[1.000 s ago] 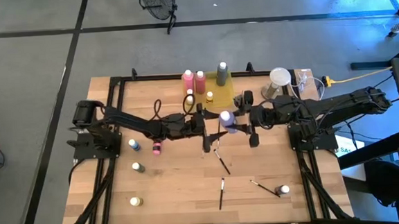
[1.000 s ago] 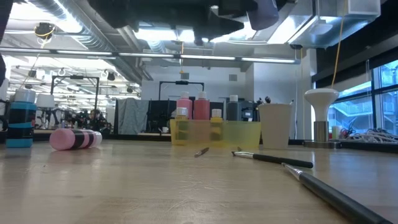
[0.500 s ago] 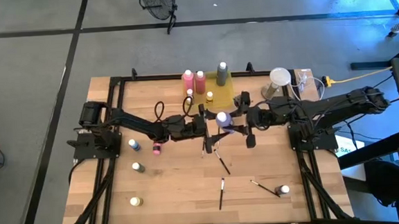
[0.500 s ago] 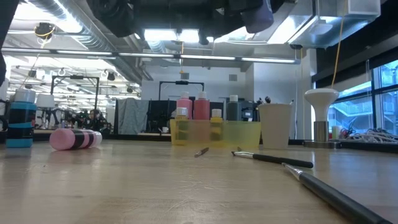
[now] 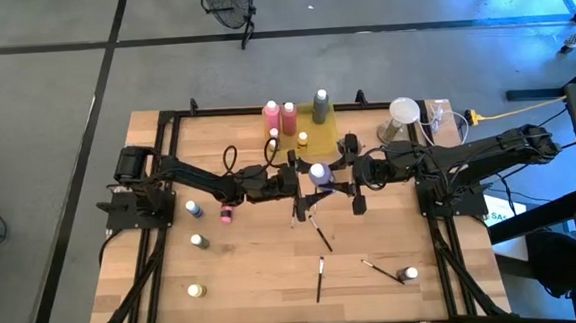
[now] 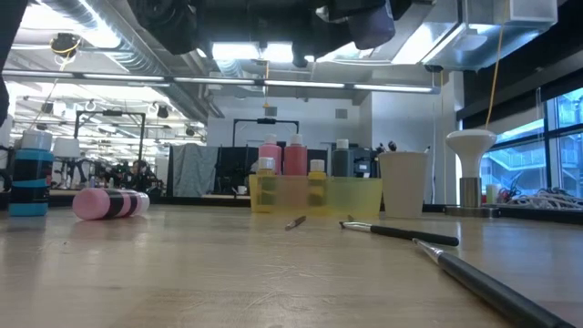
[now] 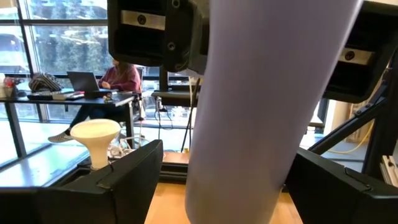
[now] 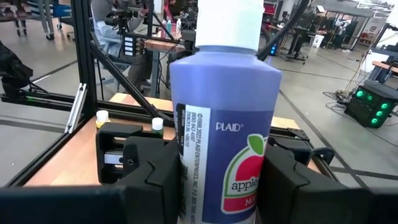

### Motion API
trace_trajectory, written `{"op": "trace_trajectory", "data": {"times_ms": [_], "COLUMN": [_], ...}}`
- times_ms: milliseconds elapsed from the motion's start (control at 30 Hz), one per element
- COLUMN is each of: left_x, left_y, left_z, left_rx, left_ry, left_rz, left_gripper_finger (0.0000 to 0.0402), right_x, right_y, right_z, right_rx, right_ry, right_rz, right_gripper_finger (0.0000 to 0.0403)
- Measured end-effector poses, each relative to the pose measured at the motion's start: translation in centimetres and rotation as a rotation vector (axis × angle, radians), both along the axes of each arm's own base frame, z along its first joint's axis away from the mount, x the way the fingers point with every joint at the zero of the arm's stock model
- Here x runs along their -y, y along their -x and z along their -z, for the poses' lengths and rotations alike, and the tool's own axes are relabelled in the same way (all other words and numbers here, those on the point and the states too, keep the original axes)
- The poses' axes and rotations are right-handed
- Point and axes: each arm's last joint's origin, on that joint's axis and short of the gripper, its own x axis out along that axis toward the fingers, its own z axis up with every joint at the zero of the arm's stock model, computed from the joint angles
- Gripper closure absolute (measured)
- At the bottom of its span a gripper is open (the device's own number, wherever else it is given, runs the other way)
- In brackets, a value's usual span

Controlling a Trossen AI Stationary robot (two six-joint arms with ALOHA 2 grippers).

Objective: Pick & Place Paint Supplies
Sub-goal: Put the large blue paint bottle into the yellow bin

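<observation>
Our right gripper [image 5: 331, 177] held the purple bottle [image 5: 318, 173] beside the tray [image 5: 325, 139] of bottles; left gripper [image 5: 294, 180] stood wide.

A wooden table [image 5: 254, 264] stands on a grey concrete floor [image 5: 43, 86] marked with dark lines. Beyond it, ceiling strip lights [image 6: 232, 50] glow, and large windows [image 6: 556, 137] show blue daylight.

Yellow tray [image 6: 351, 196] holds pink bottles [image 6: 282, 157]; cup [image 6: 403, 182] beside it. Pink bottle [image 6: 109, 203] lies flat, brushes [image 6: 401, 233] on table [image 6: 228, 273]. Arms overhead, probably.
</observation>
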Motion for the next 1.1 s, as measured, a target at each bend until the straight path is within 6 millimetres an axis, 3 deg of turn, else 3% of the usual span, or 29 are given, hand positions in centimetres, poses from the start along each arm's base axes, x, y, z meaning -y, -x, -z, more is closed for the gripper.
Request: {"op": "trace_trajectory", "data": {"times_ms": [433, 900, 1100], "left_x": [0.03, 0.04, 0.04], "left_y": [-0.14, -0.14, -0.14], "left_z": [0.35, 0.39, 0.41], "left_rx": [-0.007, -0.012, -0.013], "left_ry": [-0.017, -0.021, -0.022], "left_rz": [0.000, -0.002, 0.000], "left_gripper_finger": [0.0098, 0.0204, 0.0212], "right_x": [-0.03, 0.02, 0.01], "right_y": [-0.02, -0.02, -0.09], "right_z": [-0.22, -0.19, -0.12], "right_rx": [0.022, 0.020, 0.017], "right_ry": [-0.004, 0.001, 0.001], "right_rz": [-0.010, 0.002, 0.002], "right_gripper_finger": [0.0253, 0.0251, 0.0247]}}
